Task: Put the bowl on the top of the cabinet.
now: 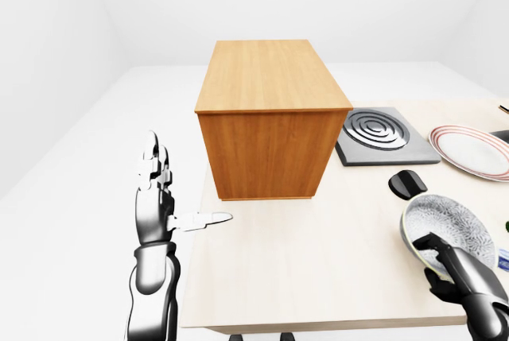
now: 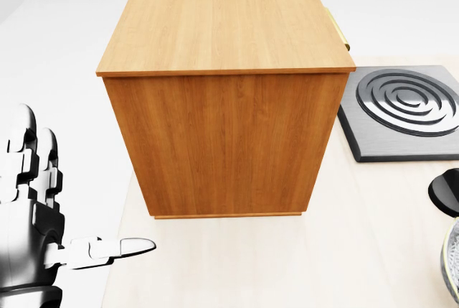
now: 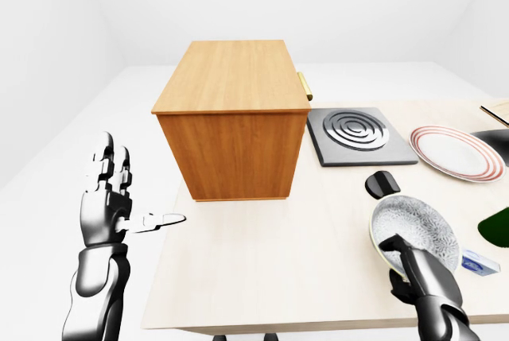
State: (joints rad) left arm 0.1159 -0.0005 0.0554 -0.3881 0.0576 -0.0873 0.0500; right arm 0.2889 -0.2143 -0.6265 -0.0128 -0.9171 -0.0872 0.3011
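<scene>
The wooden cabinet (image 1: 266,110) stands on the pale table (image 1: 302,269), and its flat top (image 2: 226,14) is bare. A grey patterned bowl (image 1: 452,226) with a light rim is tilted above the table at the lower right of the left-eye view. My right hand (image 1: 437,252) is shut on its near rim, thumb inside. In the head view only a sliver of the bowl (image 2: 454,265) shows at the right edge. My left hand (image 1: 171,194) is open to the left of the table, fingers up and thumb pointing right, holding nothing.
A grey stove plate (image 1: 375,130) with rings lies right of the cabinet. A red-rimmed plate (image 1: 473,150) lies further right. A small black object (image 1: 407,184) sits just beyond the bowl. A green thing (image 3: 497,226) and a blue item (image 3: 475,262) lie right of the bowl.
</scene>
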